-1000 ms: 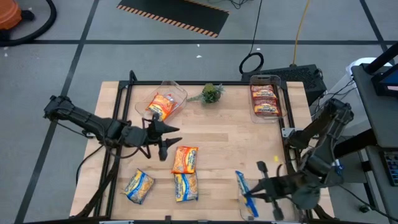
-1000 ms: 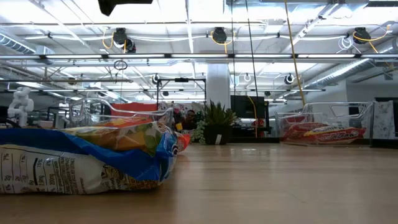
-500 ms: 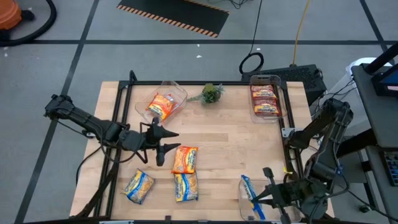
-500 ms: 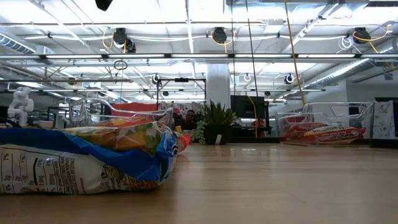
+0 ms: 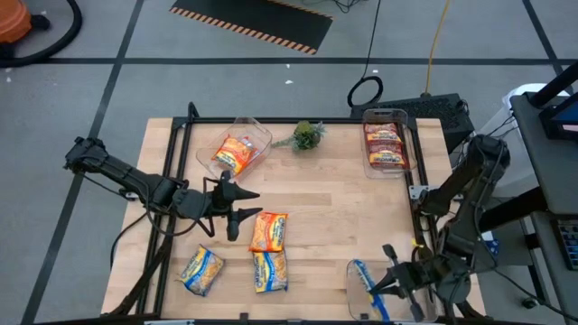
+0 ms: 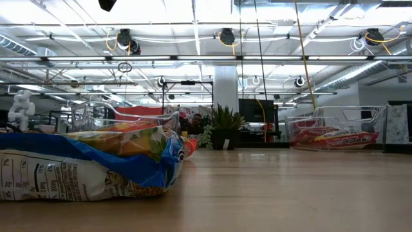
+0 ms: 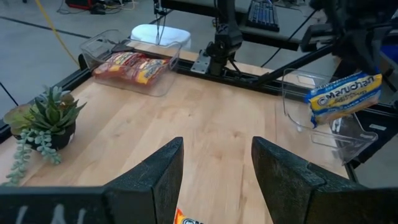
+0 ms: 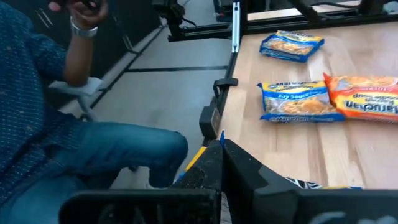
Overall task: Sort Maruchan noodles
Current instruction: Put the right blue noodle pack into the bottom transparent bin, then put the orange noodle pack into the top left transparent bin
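Observation:
My right gripper (image 5: 386,282) is shut on a blue-and-yellow noodle packet (image 7: 345,96) above a clear bin (image 7: 323,121) at the table's near right corner. My left gripper (image 5: 237,215) hovers open left of centre, just beside an orange packet (image 5: 268,231) that lies flat. Two yellow-and-blue packets (image 5: 269,271) (image 5: 201,269) lie flat near the near edge. An orange packet (image 5: 237,152) sits in the far-left bin, and red-brown ones (image 5: 386,144) in the far-right bin. My right gripper pinches the packet by its upper edge (image 7: 356,79) between its two fingers, which come from the right side. The packet is lifted clear and hangs tilted below the fingers, over the clear bin's open top. The gripper body hides the exact place of contact.
A small potted plant (image 5: 307,135) stands at the far edge between the two far bins. A person in blue (image 8: 56,124) sits beyond the table's near edge. Bare wood lies across the table's middle (image 5: 334,208).
My right gripper has carried the packet a short way toward the table's near right corner, so that it now hangs over the clear bin. My left gripper has shifted slightly toward the near edge, closer to the orange packet, staying open.

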